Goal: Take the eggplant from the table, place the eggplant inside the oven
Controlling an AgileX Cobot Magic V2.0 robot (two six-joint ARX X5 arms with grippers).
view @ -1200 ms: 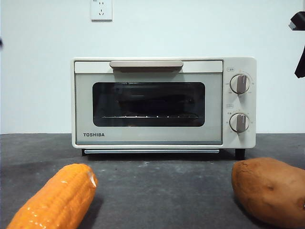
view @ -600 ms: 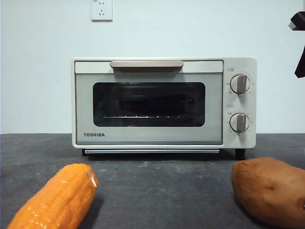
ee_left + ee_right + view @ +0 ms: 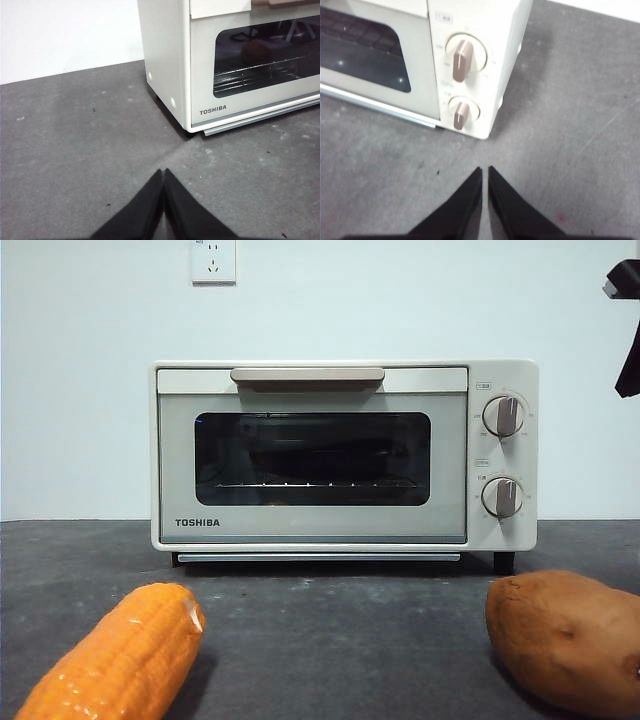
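Note:
The cream-white oven [image 3: 310,525] stands at the back of the table [image 3: 340,630] with its door closed. Behind the dark glass a long dark shape, the eggplant [image 3: 320,452], lies dimly on the wire rack. The left wrist view shows it as a rounded dark form [image 3: 256,50] inside the oven [image 3: 170,60]. My left gripper [image 3: 163,173] is shut and holds nothing, low over the table off the oven's Toshiba-logo corner. Shut and holding nothing too, my right gripper [image 3: 485,171] hovers over the table in front of the oven's two knobs [image 3: 462,60].
An orange corn cob [image 3: 120,655] lies at the front left and a brown sweet potato [image 3: 565,640] at the front right. A black arm tip [image 3: 625,285] shows at the top right corner. A wall socket [image 3: 213,260] sits above the oven.
A small dark tip at the front view's left edge has gone out of the picture. The oven, corn cob and sweet potato have not moved.

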